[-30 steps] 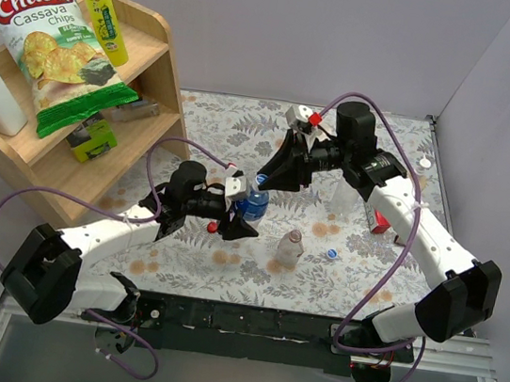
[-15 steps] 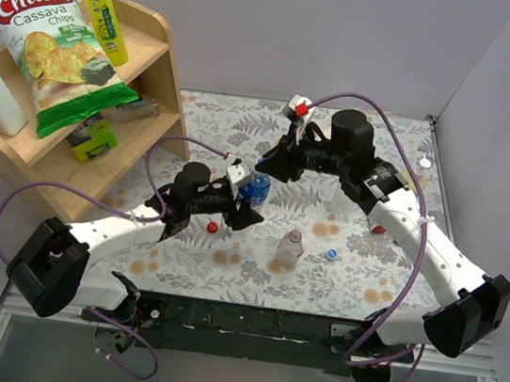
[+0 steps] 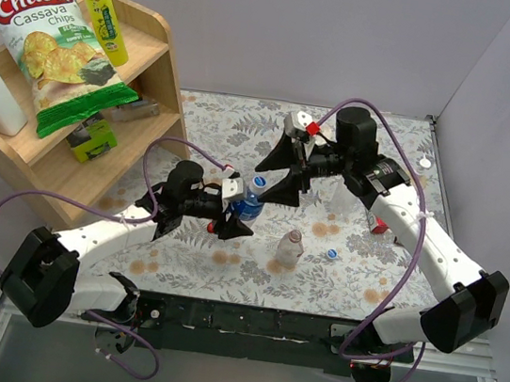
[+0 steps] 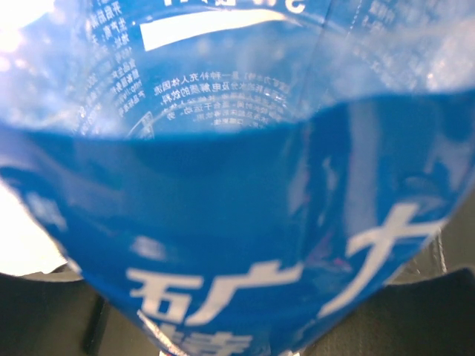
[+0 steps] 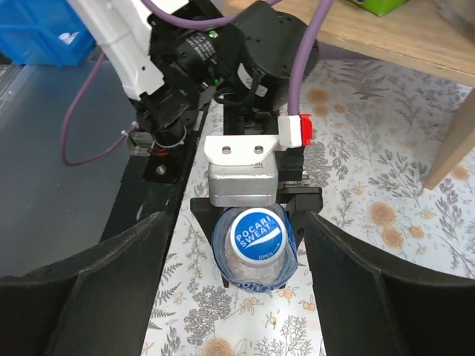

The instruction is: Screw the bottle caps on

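1. Tightly grips the blue-label bottle with the left gripper, mid-desk.
2. Holds it upright, long axis vertical, blue cap on the neck, facing straight up.
3. Hangs the right gripper just above that cap, jaws spread apart.
4. Shows a loose blue cap flat beside a clear bottle.

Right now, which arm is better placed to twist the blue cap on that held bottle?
Probably the right: the right tool is open, its fingers either side of the blue cap, while the left tool is shut on the bottle, steadying it.
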Motion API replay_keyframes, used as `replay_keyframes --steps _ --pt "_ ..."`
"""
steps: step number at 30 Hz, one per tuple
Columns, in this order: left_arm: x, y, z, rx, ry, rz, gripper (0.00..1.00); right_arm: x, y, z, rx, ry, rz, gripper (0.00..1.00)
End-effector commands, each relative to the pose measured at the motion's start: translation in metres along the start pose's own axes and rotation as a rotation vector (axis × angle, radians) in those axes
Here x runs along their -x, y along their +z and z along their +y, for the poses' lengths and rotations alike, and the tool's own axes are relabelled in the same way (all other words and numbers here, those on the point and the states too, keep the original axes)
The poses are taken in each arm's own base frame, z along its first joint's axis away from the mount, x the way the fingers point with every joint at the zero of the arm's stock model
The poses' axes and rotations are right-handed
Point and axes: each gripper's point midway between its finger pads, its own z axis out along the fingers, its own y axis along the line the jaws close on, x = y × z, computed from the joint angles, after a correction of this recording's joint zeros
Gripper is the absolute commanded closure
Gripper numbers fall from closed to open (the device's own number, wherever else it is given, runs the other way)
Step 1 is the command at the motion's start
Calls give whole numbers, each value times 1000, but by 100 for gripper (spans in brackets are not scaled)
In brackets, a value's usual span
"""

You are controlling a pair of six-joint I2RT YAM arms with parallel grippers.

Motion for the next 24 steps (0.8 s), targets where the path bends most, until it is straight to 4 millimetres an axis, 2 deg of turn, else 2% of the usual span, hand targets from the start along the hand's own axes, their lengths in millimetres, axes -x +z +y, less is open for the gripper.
replay_keyframes --steps 1,5,6,11,14,20,22,24 --pt "13 1 -11 -94 65 -26 100 6 2 12 104 -58 -27 21" --pt "18 4 -8 -91 61 -38 100 1 4 9 108 -44 -22 27" --pt "18 4 -8 -93 62 -40 100 -1 4 9 107 -43 -21 33" --pt "21 5 -8 -94 60 -47 100 -7 6 5 89 -31 -15 42" --pt "21 5 -7 -92 57 -48 100 -10 6 2 71 -26 -9 52" --pt "26 6 -5 -76 44 -67 100 -12 6 -7 23 -26 -1 76" --pt "26 7 1 -46 37 -69 100 -13 6 -13 -14 -27 8 96" --pt "31 6 8 -1 27 -87 100 -13 6 -14 -23 -26 11 99"
